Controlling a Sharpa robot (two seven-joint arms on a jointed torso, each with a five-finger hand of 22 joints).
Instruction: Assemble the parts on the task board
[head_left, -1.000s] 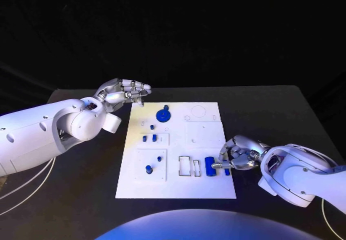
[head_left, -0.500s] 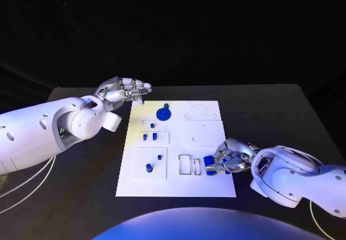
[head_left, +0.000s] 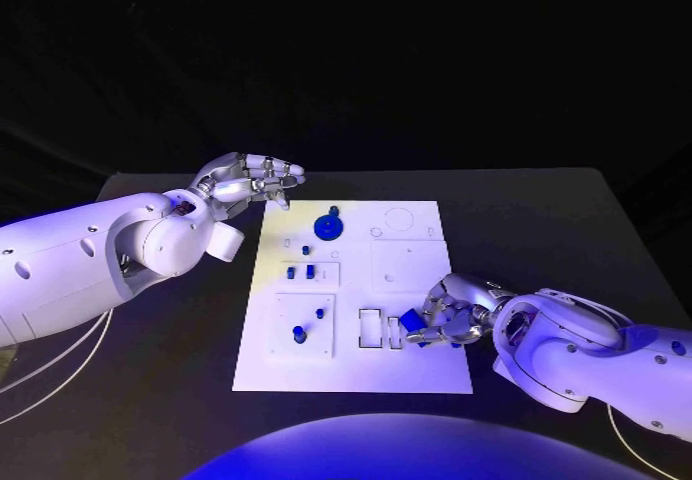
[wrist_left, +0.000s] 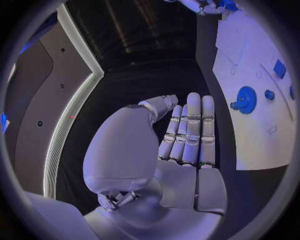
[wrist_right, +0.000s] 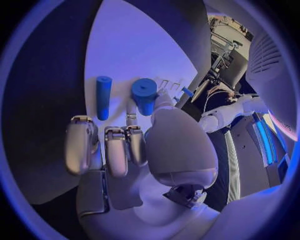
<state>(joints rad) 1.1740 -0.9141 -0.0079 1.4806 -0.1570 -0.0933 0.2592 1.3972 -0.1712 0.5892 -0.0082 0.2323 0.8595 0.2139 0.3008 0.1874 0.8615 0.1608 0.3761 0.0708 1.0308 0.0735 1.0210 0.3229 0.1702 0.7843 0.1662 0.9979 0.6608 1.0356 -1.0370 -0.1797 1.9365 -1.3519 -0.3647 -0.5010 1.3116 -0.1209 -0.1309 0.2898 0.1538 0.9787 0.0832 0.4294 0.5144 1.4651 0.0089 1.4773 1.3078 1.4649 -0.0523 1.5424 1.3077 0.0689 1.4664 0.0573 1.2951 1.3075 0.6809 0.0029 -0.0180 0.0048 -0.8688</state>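
The left hand is seen above the black table, just off the task board's far left corner, at about ten o'clock from the board's middle; its fingers are curled loosely together and nothing is held in them, which the left wrist view confirms, with the fingers lying side by side and bare. On the white task board, a blue gear with a small blue peg just beyond it is seated near the far edge, at about twelve o'clock. Two small blue parts stand in a square recess left of centre, and a blue peg sits in the larger square recess at about seven o'clock. Two narrow rectangular slots are found near the near edge, at about six o'clock. Just beside them, at about five o'clock, a short blue cylinder is pinched by the fingertips of the right hand, which rests over the board's right edge. In the right wrist view, that cylinder is seen at the fingertips, with a slimmer blue rod lying on the board just beside it.
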